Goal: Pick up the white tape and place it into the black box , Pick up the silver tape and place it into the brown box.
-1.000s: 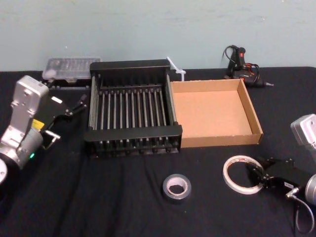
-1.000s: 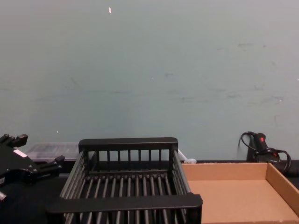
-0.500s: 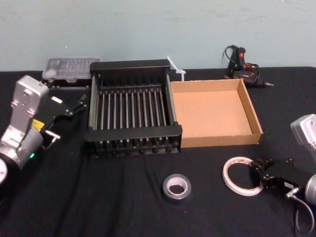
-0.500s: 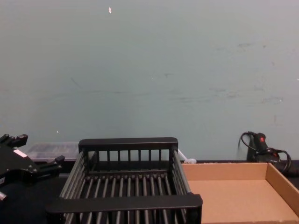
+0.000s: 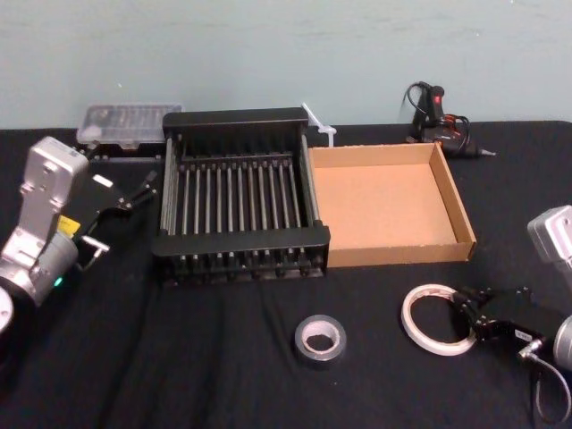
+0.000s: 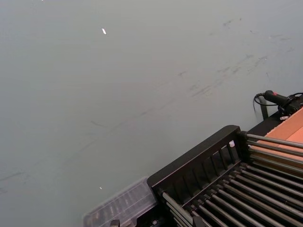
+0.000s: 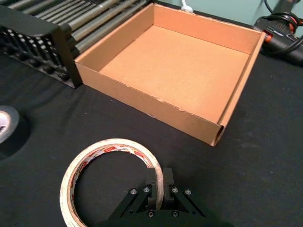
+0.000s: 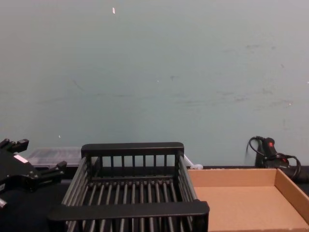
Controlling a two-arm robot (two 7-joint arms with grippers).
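The white tape lies flat on the black tablecloth at the front right. My right gripper is shut on the roll's right wall, and in the right wrist view its fingers pinch the white tape there. The silver tape lies flat at the front centre, apart from both grippers. The black box and, to its right, the brown box stand behind, each with nothing in it. My left gripper hovers open, left of the black box.
A clear plastic case sits behind the black box at the far left. A glue gun with cable lies at the far right, and a white zip tie between the boxes' back corners.
The right gripper's fingers stood spread around the white tape's right wall; now they are shut on it. The left arm has not moved.
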